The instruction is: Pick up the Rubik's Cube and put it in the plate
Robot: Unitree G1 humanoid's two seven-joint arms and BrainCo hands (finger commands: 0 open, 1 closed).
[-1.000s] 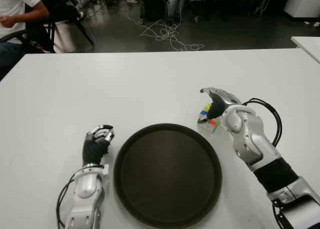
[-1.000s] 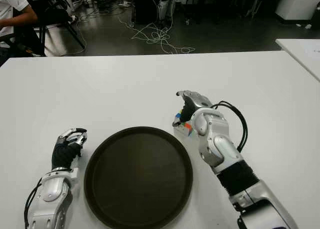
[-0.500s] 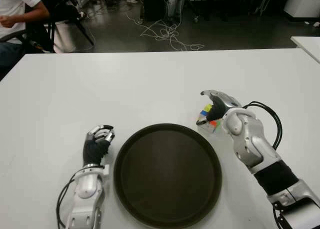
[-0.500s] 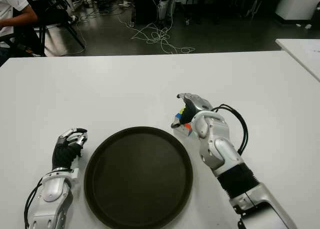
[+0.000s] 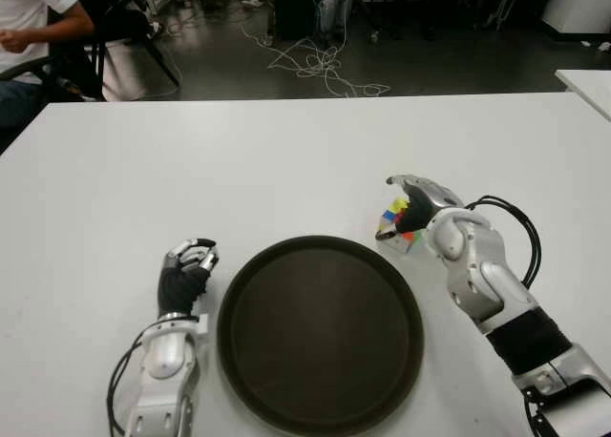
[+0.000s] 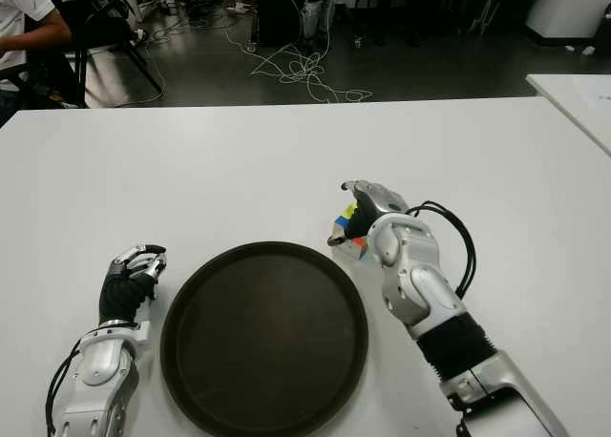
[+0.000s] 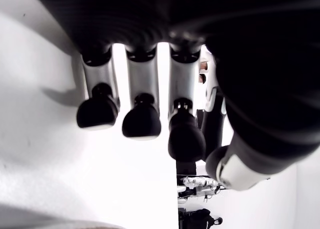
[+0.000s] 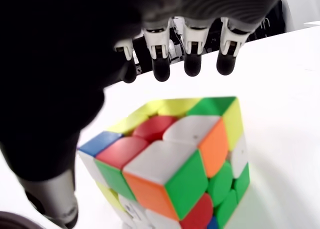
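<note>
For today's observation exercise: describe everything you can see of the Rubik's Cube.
The Rubik's Cube is a glossy plastic puzzle, scrambled, with red, orange, green, yellow, white and blue tiles. It sits on the white table just beyond the dark plate's far right rim. The right hand arches over it, fingers open, not visibly gripping.

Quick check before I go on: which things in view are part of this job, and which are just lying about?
Job:
- Rubik's Cube, on the table just outside the plate's rim
- plate, empty
- right hand, fingers open over the cube, not gripping

Lying about:
- left hand, left of the plate
- cables on the floor
- seated person
</note>
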